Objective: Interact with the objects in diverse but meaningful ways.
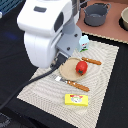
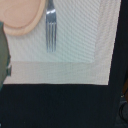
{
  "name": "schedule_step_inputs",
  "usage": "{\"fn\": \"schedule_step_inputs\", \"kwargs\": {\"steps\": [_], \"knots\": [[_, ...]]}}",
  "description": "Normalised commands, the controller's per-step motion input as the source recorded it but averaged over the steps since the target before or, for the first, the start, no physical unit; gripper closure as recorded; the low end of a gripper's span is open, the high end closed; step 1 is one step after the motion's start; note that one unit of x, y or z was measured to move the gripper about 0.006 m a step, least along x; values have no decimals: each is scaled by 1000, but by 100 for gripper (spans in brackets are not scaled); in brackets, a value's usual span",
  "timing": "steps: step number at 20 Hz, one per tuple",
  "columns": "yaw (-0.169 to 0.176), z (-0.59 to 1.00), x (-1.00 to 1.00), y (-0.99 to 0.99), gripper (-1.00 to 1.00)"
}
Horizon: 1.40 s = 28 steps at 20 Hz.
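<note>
- In your exterior view the Panda arm (image 1: 47, 30) fills the upper left of the picture, its white body hanging over the left part of the placemat (image 1: 102, 65).
- You cannot tell how the fingers stand: the arm's own bulk mostly hides them in the exterior view, and the wrist view shows only a dark finger edge at its left.
- The red tomato (image 1: 81, 67) sits on the round tan plate (image 1: 70, 72), toward the plate's side on the exterior view's right.
- An orange-handled knife (image 1: 91, 61) lies just beyond the plate, and an orange-handled fork (image 1: 73, 84) lies just in front of it, metal end toward the arm.
- The milk carton (image 1: 84, 44) stands upright near the far edge of the placemat, just beside the arm's body and partly hidden by it.
- The flat yellow box (image 1: 76, 100) lies on the near part of the placemat, well apart from the plate.
- A grey pot (image 1: 95, 14) stands on the brown board (image 1: 112, 30) beyond the placemat; another vessel (image 1: 124, 19) is cut by the picture's edge on the exterior view's right.
- In your wrist view you see the metal fork (image 2: 50, 27) tines lying on the woven placemat (image 2: 75, 55), just beside the tan plate's rim (image 2: 22, 17).
- Past the placemat's edge the black tabletop (image 2: 60, 107) shows.
</note>
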Motion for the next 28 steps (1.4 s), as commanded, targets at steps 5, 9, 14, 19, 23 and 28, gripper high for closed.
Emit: {"fn": "schedule_step_inputs", "kwargs": {"steps": [5, 9, 14, 19, 23, 28], "knots": [[12, 249, 910, -168, -100], [64, 22, 734, -225, -100], [84, -70, 650, -346, -100], [95, -176, 599, -431, -100], [63, -101, 670, -521, -100], [35, -113, 623, -300, -100]]}}
